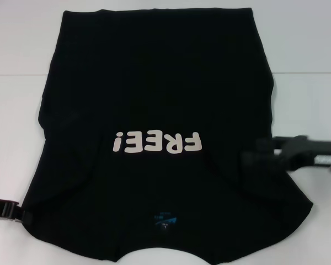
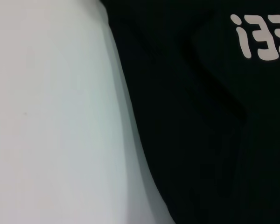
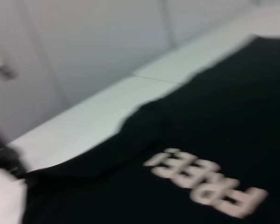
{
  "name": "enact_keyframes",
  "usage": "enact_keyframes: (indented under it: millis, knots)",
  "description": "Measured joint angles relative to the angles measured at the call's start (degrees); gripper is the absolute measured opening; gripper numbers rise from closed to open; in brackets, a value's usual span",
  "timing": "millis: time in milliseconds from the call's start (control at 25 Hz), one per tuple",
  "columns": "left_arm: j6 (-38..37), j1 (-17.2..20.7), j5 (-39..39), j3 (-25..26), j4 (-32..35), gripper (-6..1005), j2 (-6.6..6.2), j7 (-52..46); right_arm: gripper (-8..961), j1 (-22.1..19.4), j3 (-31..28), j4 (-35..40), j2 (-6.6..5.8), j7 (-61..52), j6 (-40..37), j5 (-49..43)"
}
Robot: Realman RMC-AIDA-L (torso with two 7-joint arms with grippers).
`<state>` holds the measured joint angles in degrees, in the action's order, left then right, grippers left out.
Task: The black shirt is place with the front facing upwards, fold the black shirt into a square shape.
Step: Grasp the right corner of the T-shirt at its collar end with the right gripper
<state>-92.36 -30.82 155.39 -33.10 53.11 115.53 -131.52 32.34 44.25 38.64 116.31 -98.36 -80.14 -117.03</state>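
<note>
Left gripper [image 1: 11,211] low, right gripper [image 1: 262,157] mid-height.

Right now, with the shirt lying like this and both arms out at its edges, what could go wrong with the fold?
1. The black shirt already has both sleeves folded in and looks uneven; folding further may give a lopsided shape rather than a square.
2. The right gripper sits over the shirt's right edge and could drag the cloth and undo that fold.
3. The left gripper is at the near left corner, its fingers in view and closed on the cloth.

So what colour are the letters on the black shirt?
White, on the black shirt; the FREE! lettering shows best in the head view.
</note>
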Motion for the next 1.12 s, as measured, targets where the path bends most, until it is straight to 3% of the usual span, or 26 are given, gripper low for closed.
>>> enact_keyframes:
  millis: [200, 320, 440, 560, 800, 1120]
  knots:
    - [-0.2, -0.1, 0.0, -0.2, 0.0, 33, -0.06, 1.3, 774, 3.9, 0.2, 7.4, -5.16, -26.3, -3.5, -11.5]
    - [-0.2, -0.1, 0.0, -0.1, 0.0, 33, -0.36, 1.6, 774, 7.2, -0.4, 11.1, -6.7, -38.0, -7.8, -21.8]
    - [-0.3, 0.1, 0.0, -0.1, 0.1, 32, -0.43, 1.7, 774, 10.1, -0.7, 13.8, -6.2, -43.4, -11.8, -32.0]
    - [-0.3, 0.3, -0.1, 0.0, 0.1, 31, -0.43, 2.1, 774, 12.3, 0.0, 13.6, -4.83, -44.3, -13.0, -38.6]
    - [0.0, 0.5, -0.5, 0.0, -0.2, 32, -0.4, 2.7, 775, 11.7, 2.1, 13.1, -1.65, -40.9, -12.0, -40.7]
    - [0.1, 0.4, -0.5, 0.0, -0.3, 32, -0.4, 2.7, 774, 10.5, 1.8, 10.0, 0.21, -38.4, -10.4, -40.5]
